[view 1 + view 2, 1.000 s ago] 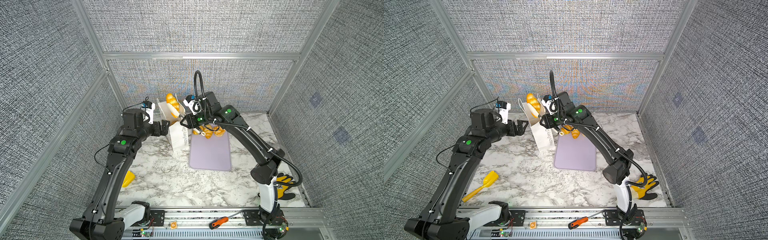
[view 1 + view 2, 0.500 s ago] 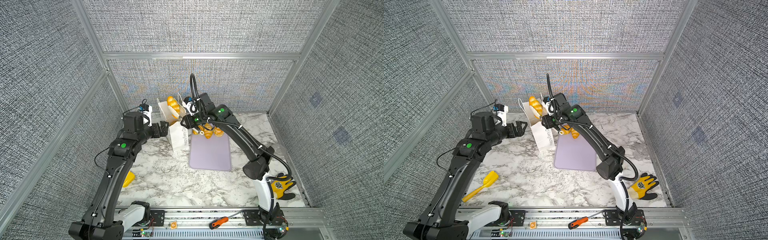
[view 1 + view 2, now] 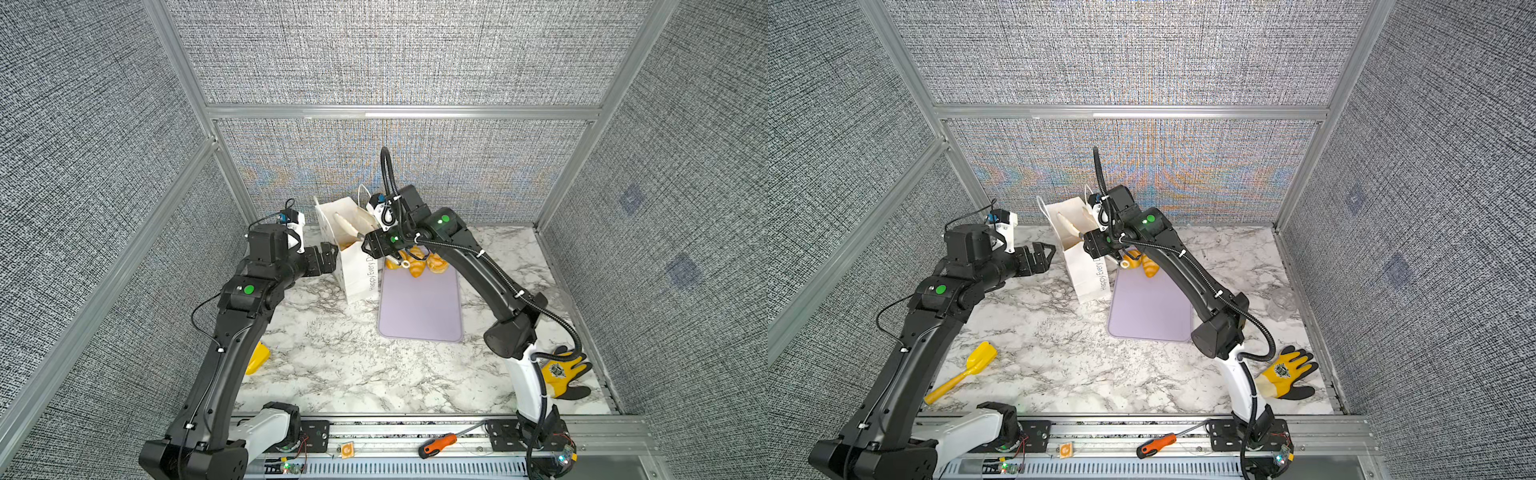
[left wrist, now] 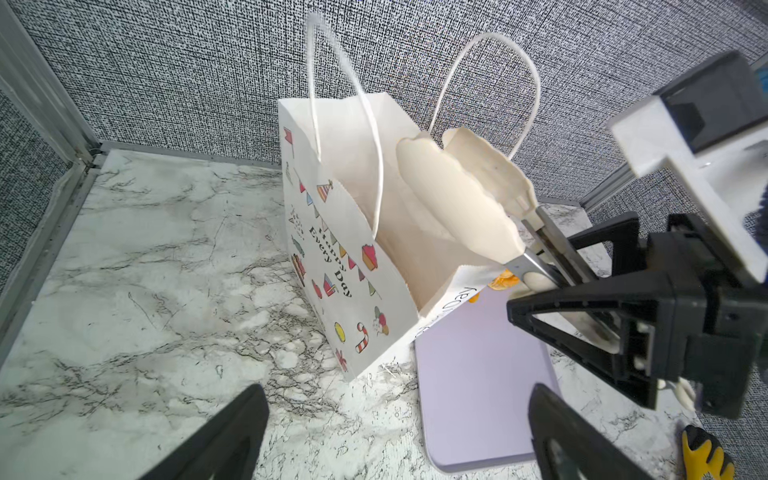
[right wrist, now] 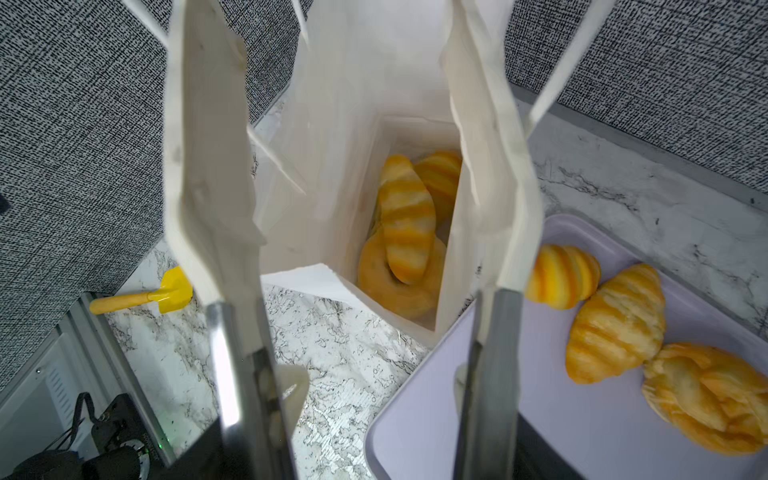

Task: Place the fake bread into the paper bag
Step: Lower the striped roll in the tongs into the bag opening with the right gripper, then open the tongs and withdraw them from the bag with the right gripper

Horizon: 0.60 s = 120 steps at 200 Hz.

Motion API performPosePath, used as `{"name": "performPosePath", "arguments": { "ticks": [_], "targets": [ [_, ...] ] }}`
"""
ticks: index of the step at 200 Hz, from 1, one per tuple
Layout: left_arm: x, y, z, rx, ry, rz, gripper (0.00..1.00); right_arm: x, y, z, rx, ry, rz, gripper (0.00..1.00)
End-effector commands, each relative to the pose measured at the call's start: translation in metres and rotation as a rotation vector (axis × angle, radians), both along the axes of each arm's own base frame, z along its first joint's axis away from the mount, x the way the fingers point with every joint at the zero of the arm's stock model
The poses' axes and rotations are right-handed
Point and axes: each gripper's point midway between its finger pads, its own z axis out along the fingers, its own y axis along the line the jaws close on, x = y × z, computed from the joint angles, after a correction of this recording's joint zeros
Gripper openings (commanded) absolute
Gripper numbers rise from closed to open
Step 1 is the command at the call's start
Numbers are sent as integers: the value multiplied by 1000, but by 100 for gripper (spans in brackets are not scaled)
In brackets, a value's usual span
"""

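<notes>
- White-and-grey marble tabletop (image 3: 353, 365): everything here stands on it.
- Flat lilac rectangular tray (image 3: 419, 307): it lies just beside the bag.
- Tall white paper bag (image 4: 332, 266) with cord handles and party prints: it stands upright with its mouth open.
- My right gripper (image 3: 365, 246): it is clamped on the handles of the tongs, level with the bag's rim.
- My left gripper (image 3: 1042, 257): its jaws are spread wide and empty, near the bag's printed side but apart from it.
- Cream-tipped metal tongs (image 4: 453, 199): the blades are parted with nothing between them, and the tips hang over the bag's mouth.
- Glossy golden fake bread (image 5: 405, 220): a striped croissant rests on a ring at the bag's bottom, with another piece behind it. Three more pieces sit at the tray's far end.
</notes>
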Motion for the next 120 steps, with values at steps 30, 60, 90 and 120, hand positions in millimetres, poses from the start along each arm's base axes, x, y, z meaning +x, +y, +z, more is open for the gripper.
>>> {"name": "performPosePath", "arguments": {
  "ticks": [30, 60, 90, 120],
  "targets": [
    [-1, -15, 9, -64, -32, -52, 99, -19, 1, 29, 38, -40, 71, 71],
    [-4, -18, 14, -46, -59, -40, 99, -35, -9, 43, 17, -96, 100, 71],
    [-9, -26, 23, -26, -87, -34, 99, -48, -23, 58, 31, -129, 97, 71],
    [-13, -41, 25, -13, -95, -48, 99, -58, -43, 59, 0, -154, 75, 71]
  ]
}}
